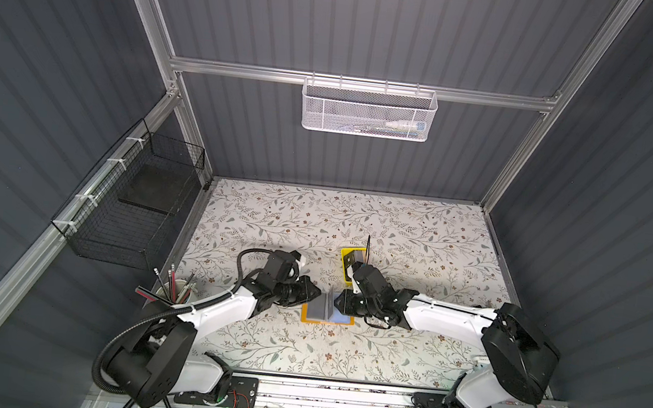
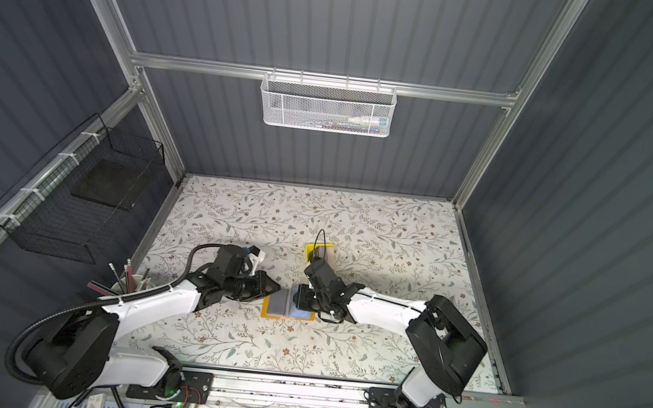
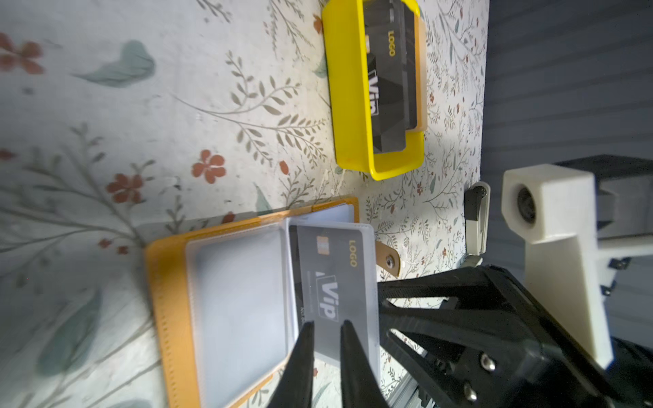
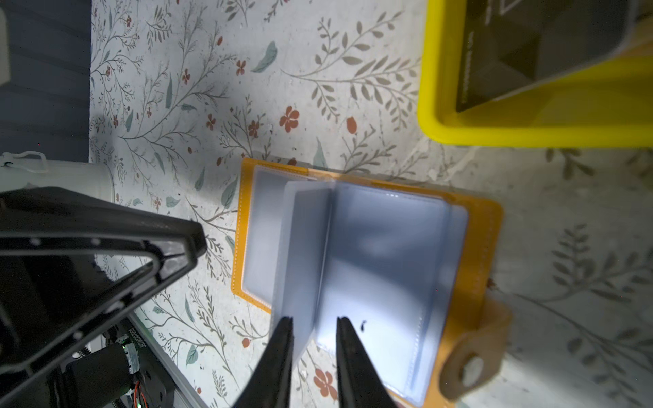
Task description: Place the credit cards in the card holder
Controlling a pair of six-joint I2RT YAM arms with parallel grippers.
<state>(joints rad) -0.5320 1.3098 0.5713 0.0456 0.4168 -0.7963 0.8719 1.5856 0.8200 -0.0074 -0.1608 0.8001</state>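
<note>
Both arms [image 1: 220, 310] [image 1: 445, 319] reach over the floral tabletop [image 1: 397, 230] to the open mustard leather-like card holder [image 3: 164, 282]. The left gripper [image 3: 328, 326], jaws slightly parted, faces a sleeved black VIP card [image 3: 332, 282]; the right gripper [image 4: 311, 321] straddles a raised bluish page [image 4: 304, 247], grip unclear. More cards [image 3: 388, 92] fill the bright-yellow plastic tray [image 3: 349, 116] at the holder's 12 o'clock.

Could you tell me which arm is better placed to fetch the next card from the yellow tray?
Probably left: the left gripper is open and empty, while the right gripper straddles the raised sleeve page of the card holder, though the yellow tray sits nearer the right arm.
</note>
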